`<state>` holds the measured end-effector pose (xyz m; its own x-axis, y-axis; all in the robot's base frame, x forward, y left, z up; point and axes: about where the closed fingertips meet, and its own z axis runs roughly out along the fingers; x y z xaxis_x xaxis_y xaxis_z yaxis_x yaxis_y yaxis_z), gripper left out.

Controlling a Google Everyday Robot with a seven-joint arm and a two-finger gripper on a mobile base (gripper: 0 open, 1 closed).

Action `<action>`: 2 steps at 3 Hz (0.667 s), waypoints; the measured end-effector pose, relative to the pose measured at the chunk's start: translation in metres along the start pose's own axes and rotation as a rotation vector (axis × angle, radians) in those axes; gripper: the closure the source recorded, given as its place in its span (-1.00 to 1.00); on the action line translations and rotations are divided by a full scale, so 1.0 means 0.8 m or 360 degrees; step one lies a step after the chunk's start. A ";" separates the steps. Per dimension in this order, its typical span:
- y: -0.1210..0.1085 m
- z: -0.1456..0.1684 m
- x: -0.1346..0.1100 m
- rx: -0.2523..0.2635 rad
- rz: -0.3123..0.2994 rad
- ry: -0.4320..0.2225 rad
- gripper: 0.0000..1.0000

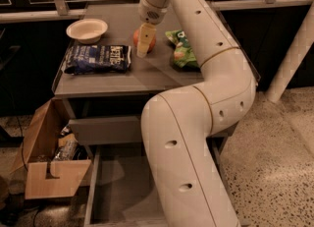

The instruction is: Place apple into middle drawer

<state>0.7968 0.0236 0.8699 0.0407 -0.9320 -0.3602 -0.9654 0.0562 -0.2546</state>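
The white arm fills about a quarter of your view. It rises from the near edge, bends at the right and reaches back over the counter to the far side. The grey counter stands behind it, with its flat top running left to right.

Below the counter top, the middle drawer is pulled out toward you. Its bare grey floor shows to the left of the arm, and the arm hides its right part. Above it you see a shut grey drawer front. To the left of the drawers, an open cardboard box sits on the ground with some things inside that you cannot make out. Speckled flooring lies on the right.

On the counter top, a dark blue bag lies flat at the left. A green snack bag lies to the right of centre, partly behind the arm. A white bowl sits at the far left, just beyond the blue bag.

The pincer points down over the far middle of the counter, between the two bags. Its pale tip is right in front of the apple. The apple sits on the counter top at the pincer, well apart from the drawer. You cannot tell from here whether the pincer is apart or clamped on the apple.
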 end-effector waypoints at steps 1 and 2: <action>0.000 0.003 0.000 -0.0004 -0.0002 -0.0003 -1.00; 0.000 0.003 0.000 -0.0004 -0.0002 -0.0003 -0.84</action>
<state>0.7974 0.0245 0.8677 0.0423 -0.9314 -0.3614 -0.9660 0.0542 -0.2526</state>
